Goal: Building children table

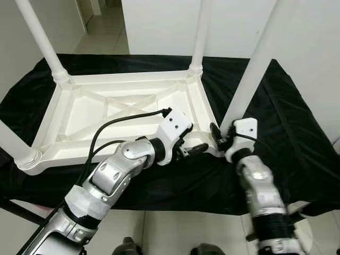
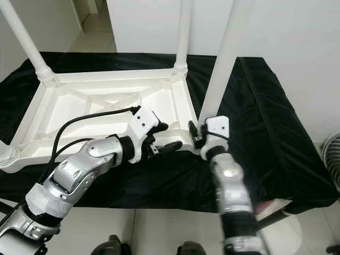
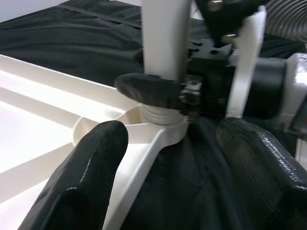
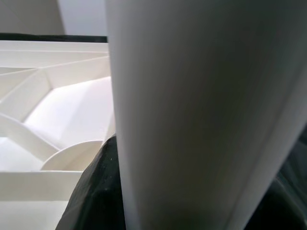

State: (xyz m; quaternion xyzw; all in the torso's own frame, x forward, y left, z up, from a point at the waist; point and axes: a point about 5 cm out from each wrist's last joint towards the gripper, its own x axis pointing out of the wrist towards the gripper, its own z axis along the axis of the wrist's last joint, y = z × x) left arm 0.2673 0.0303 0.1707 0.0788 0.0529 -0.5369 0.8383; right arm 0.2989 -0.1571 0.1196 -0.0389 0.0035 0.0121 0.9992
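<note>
Head views: a white plastic tabletop [image 1: 127, 109] lay upside down, ribbed underside up, on a black cloth [image 1: 287, 133] covering a stand. Its ribs formed shallow compartments, and nothing lay in them. White legs stood in the corner sockets: far-left leg [image 1: 40, 37], far-right leg [image 1: 201, 32], a near-left leg [image 1: 13, 143], and the near-right leg [image 1: 255, 66], tilted slightly. The right gripper [image 1: 220, 135] was pinched on the near-right leg just above its socket. The left gripper [image 1: 194, 149] sat beside that same corner, fingers spread, over the tabletop's near edge. A black cable [image 1: 114, 125] ran along the left arm. Behind the cloth stood a white wall [image 1: 159, 21]; pale floor tiles [image 1: 103, 32] showed at far left and below the stand. In the right eye view a fan [image 2: 330, 159] stood at the right margin. Left wrist view: two spread black fingers [image 3: 81, 177] framed the corner socket [image 3: 163, 122], where the leg base entered; one finger of the right gripper [image 3: 148, 88] pressed against the leg, its mount blurred behind. Cloth lay beneath. Right wrist view: the near-right leg [image 4: 201, 110] crossed the frame close up, a black finger [image 4: 98, 187] touching its side; beyond it were the tabletop's ribs [image 4: 33, 134] and the round socket rim [image 4: 72, 155].
</note>
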